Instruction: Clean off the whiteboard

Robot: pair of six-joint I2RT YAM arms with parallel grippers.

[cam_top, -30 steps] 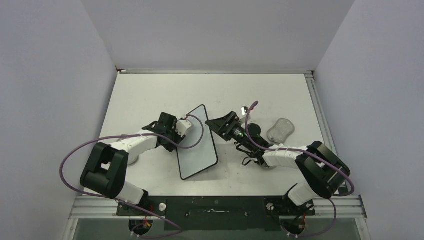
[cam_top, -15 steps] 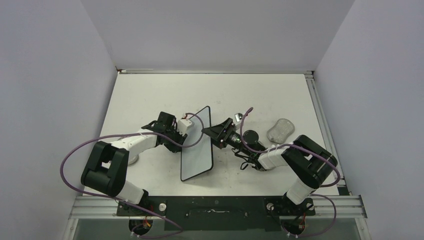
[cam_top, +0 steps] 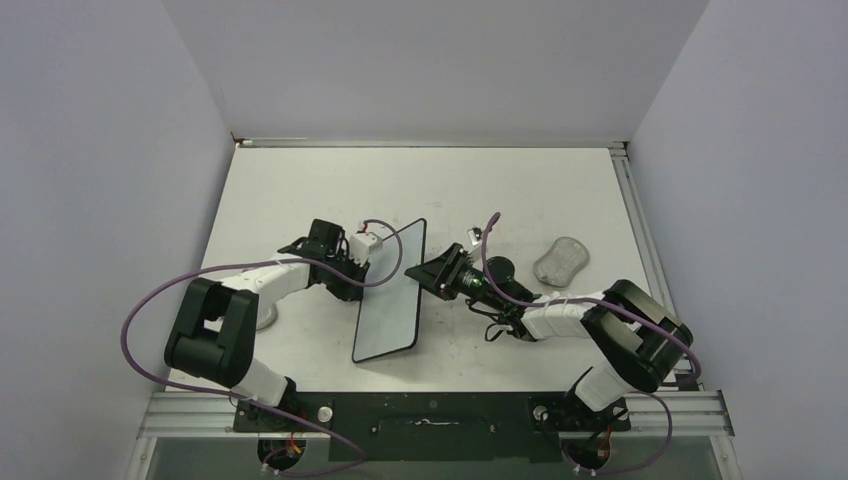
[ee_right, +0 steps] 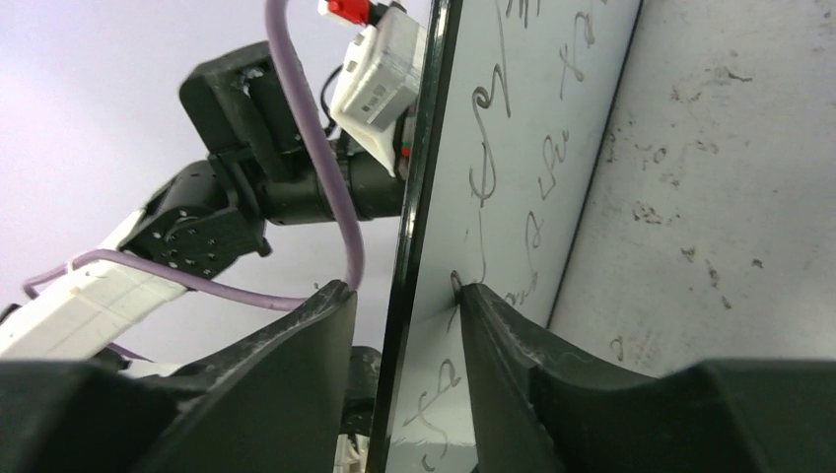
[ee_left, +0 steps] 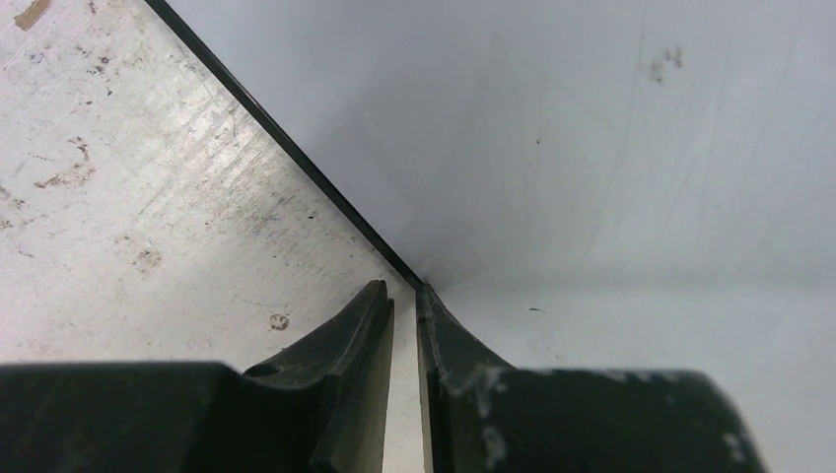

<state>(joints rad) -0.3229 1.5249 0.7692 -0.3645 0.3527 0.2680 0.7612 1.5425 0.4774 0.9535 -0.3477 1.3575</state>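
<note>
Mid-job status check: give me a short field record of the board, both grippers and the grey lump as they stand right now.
whiteboard: tipped up steeply, one long edge down at the table
writing: dark scribbles on the face toward the right arm, not erased
left gripper: nearly shut, one fingertip against the board's rim
right gripper: jaws astride the rim, one finger touching the written face, the other apart from the back
grey lump: on the table beyond the right arm, untouched

The scribbled whiteboard [ee_right: 513,148] stands on edge up the frame's middle, between the jaws. The lower-right finger [ee_right: 503,335] touches its face; the lower-left stands off.
</note>
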